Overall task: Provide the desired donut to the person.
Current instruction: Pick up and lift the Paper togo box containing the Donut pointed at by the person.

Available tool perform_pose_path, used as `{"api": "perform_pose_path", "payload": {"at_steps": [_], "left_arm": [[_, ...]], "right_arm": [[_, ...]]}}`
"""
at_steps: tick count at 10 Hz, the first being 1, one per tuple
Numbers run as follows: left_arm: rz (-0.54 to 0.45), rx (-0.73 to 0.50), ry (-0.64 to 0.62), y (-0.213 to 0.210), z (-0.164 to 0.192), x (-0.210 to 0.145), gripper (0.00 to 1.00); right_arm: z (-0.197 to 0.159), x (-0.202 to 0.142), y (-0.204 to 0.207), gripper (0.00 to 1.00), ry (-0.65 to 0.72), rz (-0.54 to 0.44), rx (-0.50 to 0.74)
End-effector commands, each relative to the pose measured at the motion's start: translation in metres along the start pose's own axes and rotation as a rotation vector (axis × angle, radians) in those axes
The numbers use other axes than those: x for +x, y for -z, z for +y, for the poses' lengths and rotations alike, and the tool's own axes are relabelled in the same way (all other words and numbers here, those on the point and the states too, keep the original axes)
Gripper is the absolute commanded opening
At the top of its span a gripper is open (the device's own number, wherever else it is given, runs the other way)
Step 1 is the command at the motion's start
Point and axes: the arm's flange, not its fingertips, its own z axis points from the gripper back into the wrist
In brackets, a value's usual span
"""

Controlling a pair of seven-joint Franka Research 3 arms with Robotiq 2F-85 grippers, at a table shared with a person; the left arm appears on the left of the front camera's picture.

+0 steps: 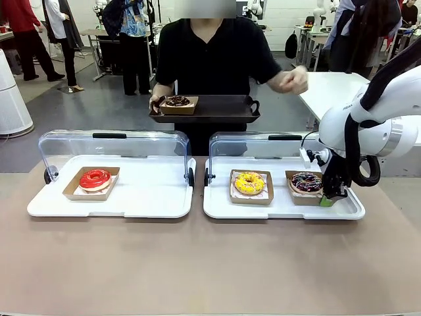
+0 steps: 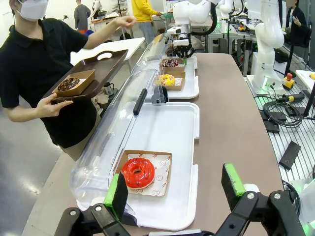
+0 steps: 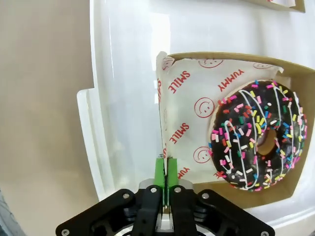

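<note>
**Colleague:** Left side first. Status?

**Me:** Left jaws spread as wide as they go, nothing between them, held up off to the left of the left tray (image 1: 151, 204). The red donut (image 1: 95, 178) sits on that tray in its own carton, with the clear lid (image 1: 112, 146) standing open behind it. That arm isn't needed for this step, so I leave it parked.

**Colleague:** The person?

**Me:** The person (image 1: 217, 59) stands at the far side of the counter (image 1: 197, 263), about the middle. They hold a dark serving tray (image 1: 217, 110) with one chocolate donut (image 1: 177, 101) at its left end and the rest bare. The free hand (image 1: 289, 80) is raised out toward my right.

**Colleague:** Which one is in hand?

**Me:** The right tray (image 1: 217, 209) has the yellow donut (image 1: 249, 182) on the left and the sprinkled donut (image 1: 306, 182) on the right. Right jaws are fully closed, the pads (image 3: 158, 172) pinching one side wall of the sprinkled donut's box (image 3: 221, 55) together with the paper liner (image 3: 187, 108). The donut itself is untouched and lies toward the opposite wall.

**Colleague:** Plan for the lift?

**Me:** My reading is that the grip is one-sided, so the weight hangs away from the pinch and the box will want to droop.
- Raise it slowly and straight up, and watch that cardboard comes up, not just liner.
- Clear the tray rim and the lid.
- Carry it level to the bare part of the serving tray.
- Release only once the box sits flat.
</note>
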Motion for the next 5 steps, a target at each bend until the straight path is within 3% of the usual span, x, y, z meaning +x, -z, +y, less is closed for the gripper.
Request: {"api": "perform_pose_path", "payload": {"at_steps": [1, 3, 5], "left_arm": [[0.006, 0.010, -0.008, -0.001, 0.000, 0.001, 1.00], [0.006, 0.010, -0.008, -0.001, 0.000, 0.001, 1.00], [0.006, 0.010, -0.008, -0.001, 0.000, 0.001, 1.00]], "right_arm": [[-0.001, -0.002, 0.005, 0.00, -0.029, 0.005, -0.011], [0.012, 0.002, 0.000, 0.00, -0.041, 0.022, -0.019], [0.050, 0.028, -0.029, 0.00, 0.055, 0.101, -0.038]]}}
